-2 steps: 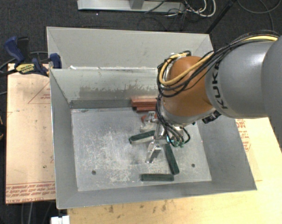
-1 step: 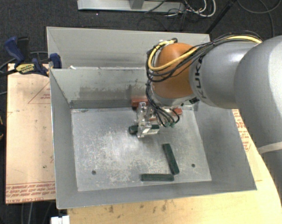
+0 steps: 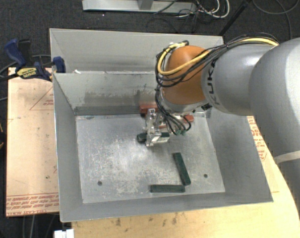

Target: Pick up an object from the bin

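Locate the gripper [image 3: 152, 136] just left of the centre of the frame, low over the floor of the grey metal bin [image 3: 66, 133], below the orange wrist cover [image 3: 182, 78] of the arm [image 3: 249, 78] at the right. Record the opening as undetermined: cannot tell how far open or closed, nor whether anything is gripped. Note 1 small dark object [image 3: 141, 138] on the floor at the left side of the gripper tip, touching or just beside it; cannot tell which. Treat this as the item nearest the gripper. Note 2 dark green bars in the lower right part of the floor, well apart from the gripper. Find the tilted bar [image 3: 181, 168] to the lower right of the gripper, running from upper left to lower right. Find the flat bar [image 3: 167, 188] lying level near the front wall, its right end touching or just beside the lower end of the tilted bar. Note 1 reddish-brown block [image 3: 147, 106] against the back wall, directly above the gripper, partly hidden by the arm.
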